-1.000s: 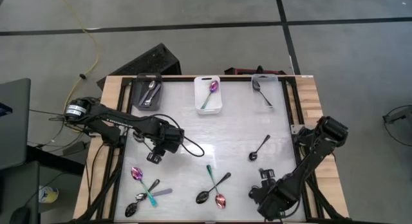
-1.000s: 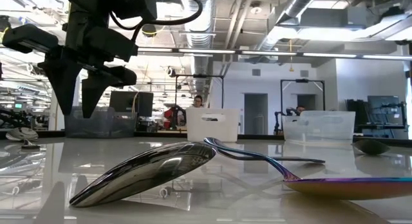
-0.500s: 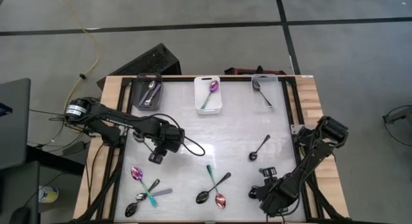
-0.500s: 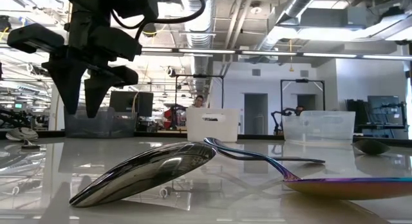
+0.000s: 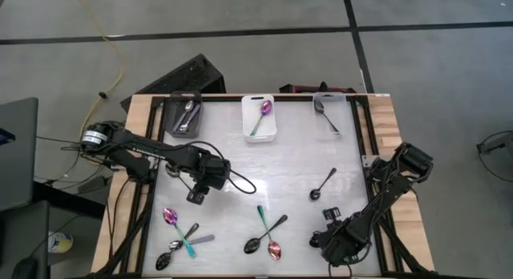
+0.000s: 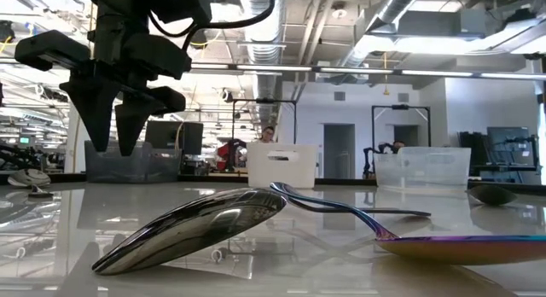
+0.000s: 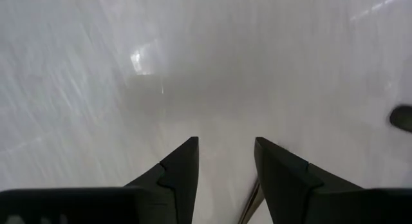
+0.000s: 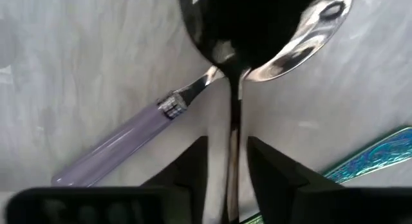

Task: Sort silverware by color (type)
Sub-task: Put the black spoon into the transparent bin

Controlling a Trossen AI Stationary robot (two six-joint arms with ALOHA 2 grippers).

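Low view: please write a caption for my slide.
Open left gripper hangs beyond a glossy black spoon crossed with an iridescent purple-pink spoon.

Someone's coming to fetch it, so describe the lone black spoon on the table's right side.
From the clear bin in the far right corner, come toward the near edge over the bare white tabletop. There lies a small black spoon, handle angled toward the far right. It is the only black spoon lying alone; the rest sit in bins or cross others.

My two dark jointed arms, black cable looping off my left claw [image 5: 195, 196], tapered black fingers [image 7: 180, 176], silver-capped shoulder joint
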